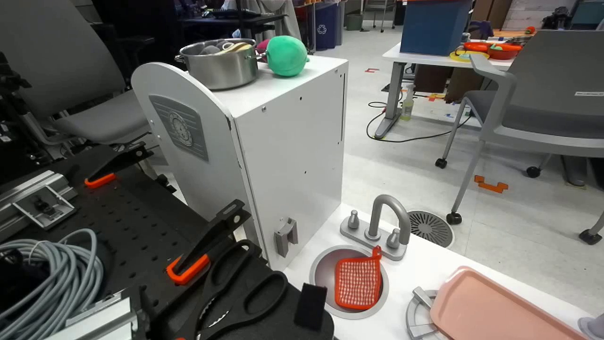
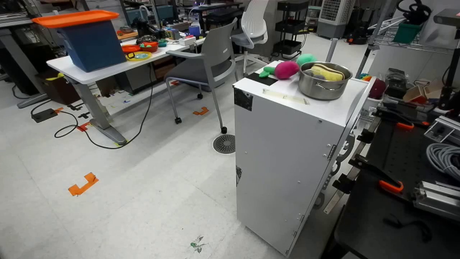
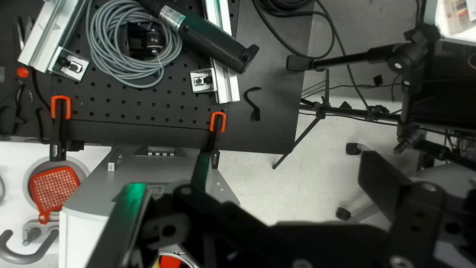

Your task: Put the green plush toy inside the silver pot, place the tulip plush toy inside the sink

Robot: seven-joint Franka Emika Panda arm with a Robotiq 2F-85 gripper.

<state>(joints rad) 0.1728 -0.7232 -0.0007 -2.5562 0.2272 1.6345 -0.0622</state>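
Gripper (image 3: pixel 285 171) only in wrist view, fingers (image 3: pixel 377 184) spread wide, aimed down toward black bench (image 3: pixel 260 136) and white cabinet (image 2: pixel 284 144). Tulip plush toy (image 2: pixel 287 70) clear in an exterior view, on the cabinet beside silver pot (image 2: pixel 320 90); in an exterior view green plush toy (image 1: pixel 286 56), also beside the pot, hides most of it. Sink (image 1: pixel 325 271) has red checked cloth (image 1: pixel 357 285) inside, rim partly hidden in wrist view. Pot contents (image 2: pixel 332 73) hard to make out.

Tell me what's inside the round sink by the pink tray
A red checked pot holder lies in the sink, one corner reaching over the edge toward the faucet. Bare grey shows beside it; what's underneath is covered and can't be seen.
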